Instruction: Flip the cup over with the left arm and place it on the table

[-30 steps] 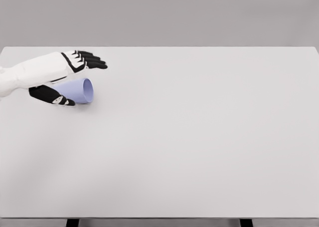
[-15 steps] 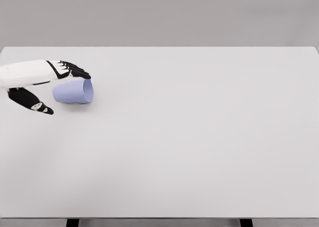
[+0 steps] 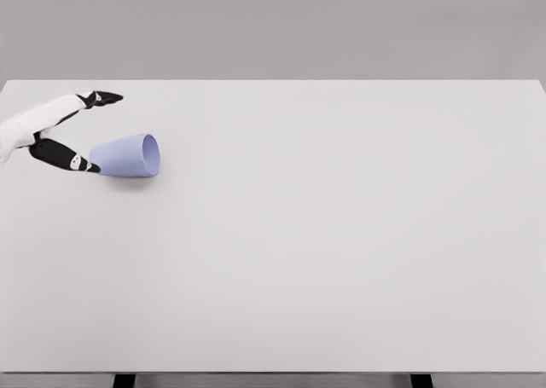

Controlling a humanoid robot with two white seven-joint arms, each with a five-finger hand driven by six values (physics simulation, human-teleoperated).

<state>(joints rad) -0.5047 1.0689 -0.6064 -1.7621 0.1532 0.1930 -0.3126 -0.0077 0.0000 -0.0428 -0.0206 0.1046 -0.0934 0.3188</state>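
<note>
Left robot hand (image 3: pixel 61 132) spread open, holding nothing, beside cup (image 3: pixel 126 155) lying sideways on white table (image 3: pixel 324 234); grey backdrop.

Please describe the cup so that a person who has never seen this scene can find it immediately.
Look at the wide white table and go to its far left side. There, just beside the robot's left hand, lies the cup on its side, its mouth facing right. It is pale lilac-blue, the only coloured thing on the table.

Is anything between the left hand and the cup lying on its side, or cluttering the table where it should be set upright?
Nothing visible. The left hand sits open right at the base of the lavender cup, and the white table around it is bare.
</note>
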